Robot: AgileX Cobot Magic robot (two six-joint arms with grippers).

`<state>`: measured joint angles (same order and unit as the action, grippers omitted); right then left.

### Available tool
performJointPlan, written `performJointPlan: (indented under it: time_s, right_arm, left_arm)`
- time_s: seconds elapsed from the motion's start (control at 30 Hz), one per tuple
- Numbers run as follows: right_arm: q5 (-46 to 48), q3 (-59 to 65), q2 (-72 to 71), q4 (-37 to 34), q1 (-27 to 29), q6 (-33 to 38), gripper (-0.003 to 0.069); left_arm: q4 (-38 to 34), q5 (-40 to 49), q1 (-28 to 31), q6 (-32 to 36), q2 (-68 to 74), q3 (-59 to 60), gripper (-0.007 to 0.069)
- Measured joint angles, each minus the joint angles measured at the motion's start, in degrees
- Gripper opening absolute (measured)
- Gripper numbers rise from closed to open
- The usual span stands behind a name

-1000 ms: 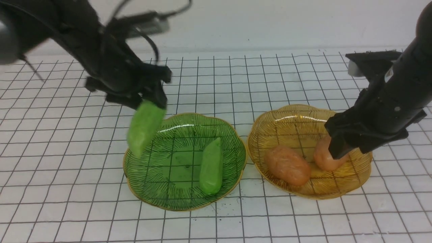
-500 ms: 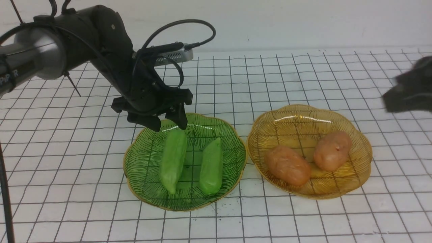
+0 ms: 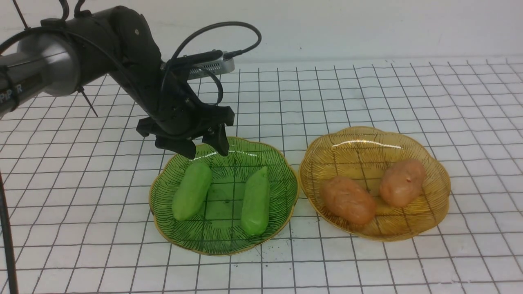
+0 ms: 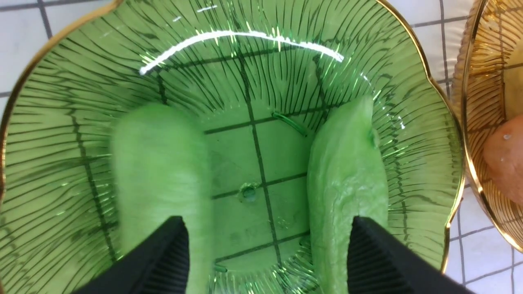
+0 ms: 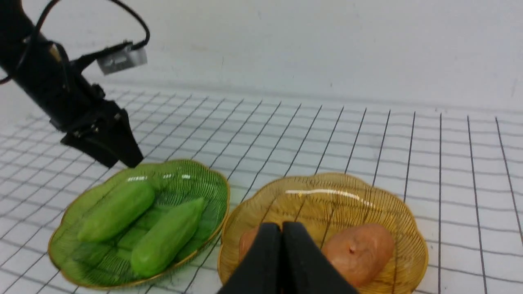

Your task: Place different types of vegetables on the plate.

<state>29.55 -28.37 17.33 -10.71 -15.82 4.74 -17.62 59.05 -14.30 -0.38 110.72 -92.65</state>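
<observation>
Potato (image 5: 246, 243), part hidden by R gripper (image 5: 282, 224)

Your front view: forward over bench (image 3: 367, 265). Left wrist: close above green dish (image 4: 261, 61). Right wrist: high, farther off; all share that dish.

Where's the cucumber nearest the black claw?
Front view: that cucumber lies in the green dish's left half, below the open left claw, apart from the other cucumber to its right.
</observation>
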Motion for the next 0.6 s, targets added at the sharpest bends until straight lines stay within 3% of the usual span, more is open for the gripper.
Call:
performJointPlan:
  time_s: [0.27, 0.6]
  right_arm:
    - [-13.3, 10.36, -0.71, 0.0, 0.0, 0.04, -0.0014]
    - [-16.84, 11.2, -0.71, -0.05, 0.0, 0.04, -0.0014]
  left_arm:
    - [0.0, -0.18, 0.0, 0.0, 0.0, 0.0, 0.0466]
    - [0.0, -0.32, 0.0, 0.38, 0.0, 0.0, 0.0466]
